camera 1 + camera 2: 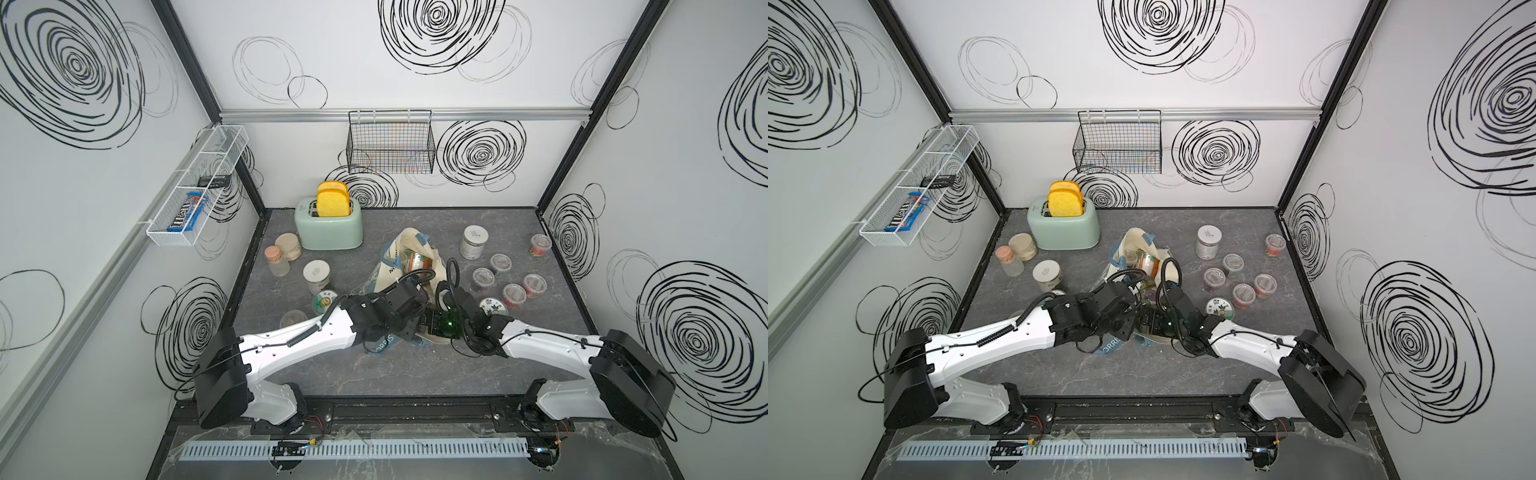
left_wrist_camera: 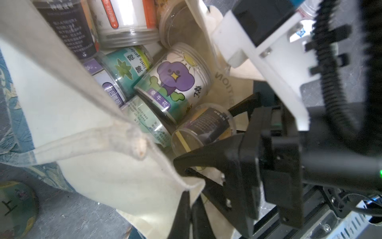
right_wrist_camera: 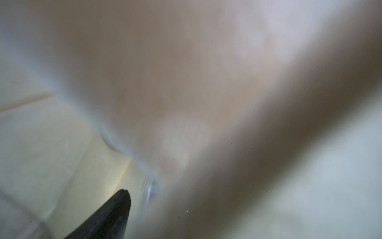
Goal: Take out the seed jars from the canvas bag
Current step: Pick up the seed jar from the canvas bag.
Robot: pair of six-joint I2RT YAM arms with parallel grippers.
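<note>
The bag (image 1: 405, 245) lies slumped mid-worktop (image 1: 374, 374), in front of the toaster (image 1: 328, 230), its mouth at the arms' end. The left tool (image 2: 189, 199) is pinched together on the bag's near rim, with cloth caught between its fingers. Inside (the left wrist view looks straight in) several jars (image 2: 124, 68) lie heaped on their sides, among them a purple-flower jar (image 2: 175, 80). The right tool (image 2: 202, 134) is inside the mouth with its fingers apart, one on each side of a dark-label jar (image 2: 208, 122); whether they touch it I cannot tell. The right wrist view is only a blur of cream cloth and one black fingertip. More jars (image 1: 513, 294) stand out on the worktop right of the bag, and a few (image 1: 316, 275) stand to its left.
</note>
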